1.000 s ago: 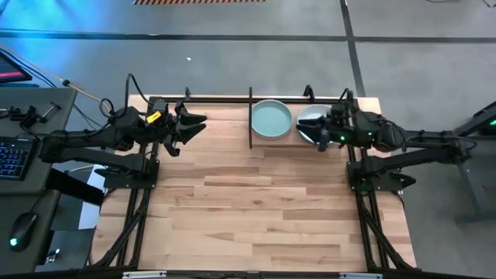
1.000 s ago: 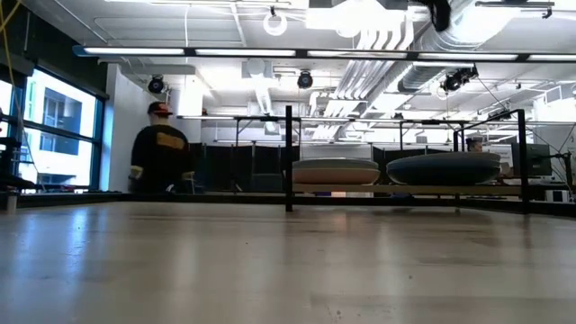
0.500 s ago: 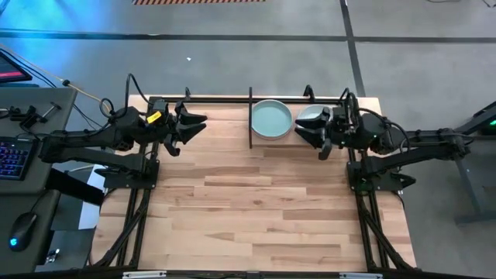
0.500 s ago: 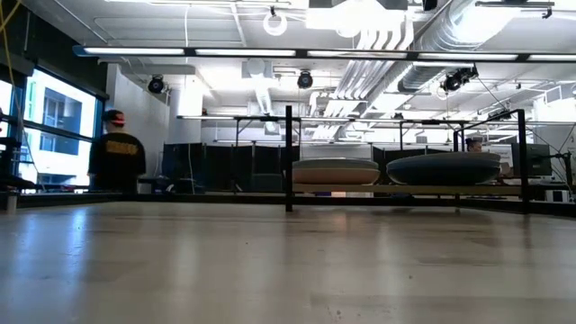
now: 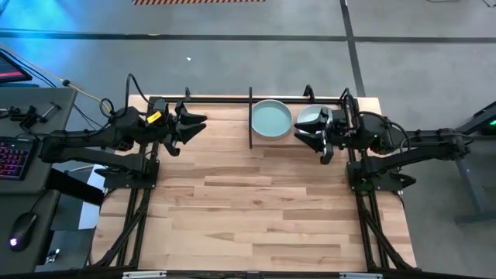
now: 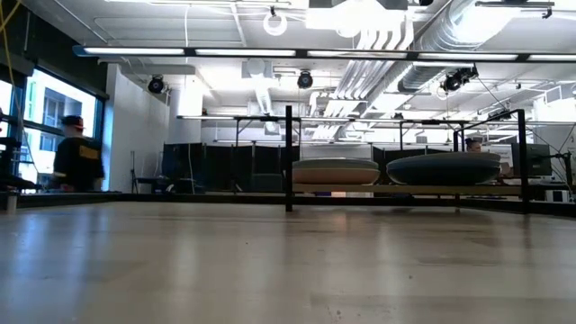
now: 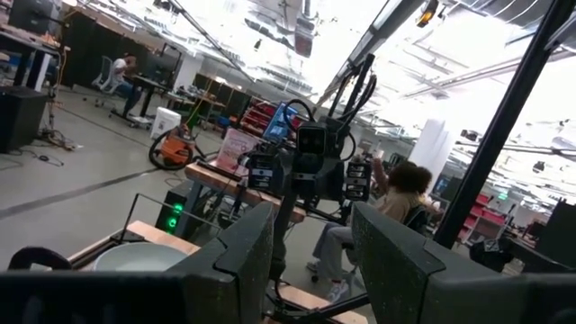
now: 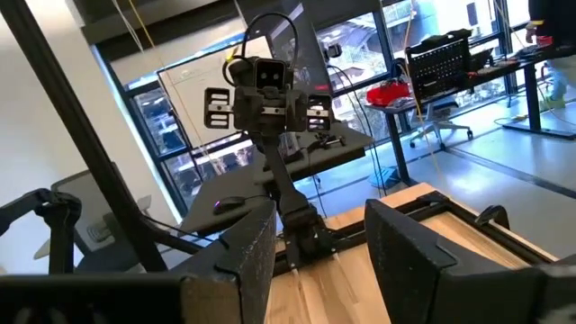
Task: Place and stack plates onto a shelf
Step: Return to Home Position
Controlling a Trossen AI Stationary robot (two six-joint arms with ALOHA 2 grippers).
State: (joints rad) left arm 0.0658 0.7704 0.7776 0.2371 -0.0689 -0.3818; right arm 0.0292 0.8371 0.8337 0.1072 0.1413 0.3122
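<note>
Your right tool (image 5: 308,139) points toward 9 o'clock at the surface's (image 5: 256,209) far right, about 2 o'clock on the high view. Its fingers (image 8: 243,261) are spread with nothing between them. Your left tool (image 5: 195,125) waits at about 10 o'clock, pointing toward 3 o'clock, fingers likewise spread and empty.

From the right tool, the right-hand stack (image 5: 311,118) lies directly at 12 o'clock, so close that the tool overlaps its near rim from above. How high the tool rides over it cannot be told, since the low view shows neither tool. The left-hand stack (image 5: 272,119), topped by a pale mint plate, sits just beside it toward 9 o'clock. Both stacks rest inside the shelf (image 5: 251,116), whose long axis runs 9 to 3 along the far edge. From table height the right-hand stack (image 6: 443,167) looks dark on top and the left-hand stack (image 6: 336,171) pale.

Stacking looks complete, so I judge only the retreat remains. Your right arm is much the nearer one. Draw it toward 3 o'clock and mind the shelf's thin black rods beside the wrist.

No writing is legible. A yellow tag (image 5: 153,117) on the left arm and the print on a distant person's (image 6: 79,162) back are too small to read.
</note>
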